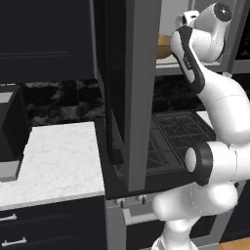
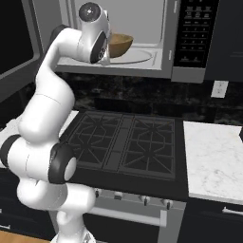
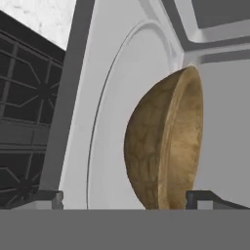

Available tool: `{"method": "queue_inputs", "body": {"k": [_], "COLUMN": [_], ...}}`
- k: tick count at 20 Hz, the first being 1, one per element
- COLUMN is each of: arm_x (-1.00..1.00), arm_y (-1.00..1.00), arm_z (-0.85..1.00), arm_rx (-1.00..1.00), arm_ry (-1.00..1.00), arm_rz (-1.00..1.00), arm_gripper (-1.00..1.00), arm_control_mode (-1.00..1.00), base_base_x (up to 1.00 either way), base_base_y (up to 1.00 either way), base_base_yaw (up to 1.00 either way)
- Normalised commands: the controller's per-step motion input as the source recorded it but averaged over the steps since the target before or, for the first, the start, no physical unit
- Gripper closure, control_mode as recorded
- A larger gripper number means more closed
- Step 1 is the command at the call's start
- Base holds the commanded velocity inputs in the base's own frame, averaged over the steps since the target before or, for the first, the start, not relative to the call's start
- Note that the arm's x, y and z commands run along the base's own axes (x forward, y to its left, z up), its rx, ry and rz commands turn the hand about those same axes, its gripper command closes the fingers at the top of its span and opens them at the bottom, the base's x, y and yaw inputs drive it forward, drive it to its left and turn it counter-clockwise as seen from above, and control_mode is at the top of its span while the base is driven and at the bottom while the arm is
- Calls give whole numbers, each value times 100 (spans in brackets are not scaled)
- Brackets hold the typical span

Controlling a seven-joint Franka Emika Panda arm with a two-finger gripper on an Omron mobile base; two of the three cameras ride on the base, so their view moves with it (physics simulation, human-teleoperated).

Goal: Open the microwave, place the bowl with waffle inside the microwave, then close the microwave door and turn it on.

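Bowl (image 3: 163, 146) sits on the turntable inside the microwave (image 2: 156, 52), just ahead of the spread, empty gripper (image 3: 124, 197), so placing looks finished; next, back out and swing the microwave door (image 1: 128, 93) shut.

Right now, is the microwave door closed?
No, the microwave door stands swung wide open, and the bowl shows inside the microwave.

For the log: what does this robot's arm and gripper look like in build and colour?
The arm is glossy white, built of rounded, bulbous segments with black bands at the joints and a dark round cap on the wrist end. A black panel runs along one link in the left base view. No cables or legible markings show. The gripper has two small dark grey, blocky finger tips.
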Motion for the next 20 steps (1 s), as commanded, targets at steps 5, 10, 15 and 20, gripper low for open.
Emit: {"method": "queue_inputs", "body": {"k": [5,10,15,20], "arm_x": [-100,-94,-78,-55], "arm_y": [-15,-14,-1,5], "arm_z": [0,17,29,16], "arm_rx": [7,37,37,36], "arm_ry": [-11,-5,1,11], "arm_rz": [0,-8,-35,-42], "arm_gripper": [-100,-100,-100,-100], "arm_control_mode": [-100,-100,-100,-100], "base_base_x": [0,0,0,0], "base_base_y": [0,0,0,0], "base_base_yaw": [0,0,0,0]}}
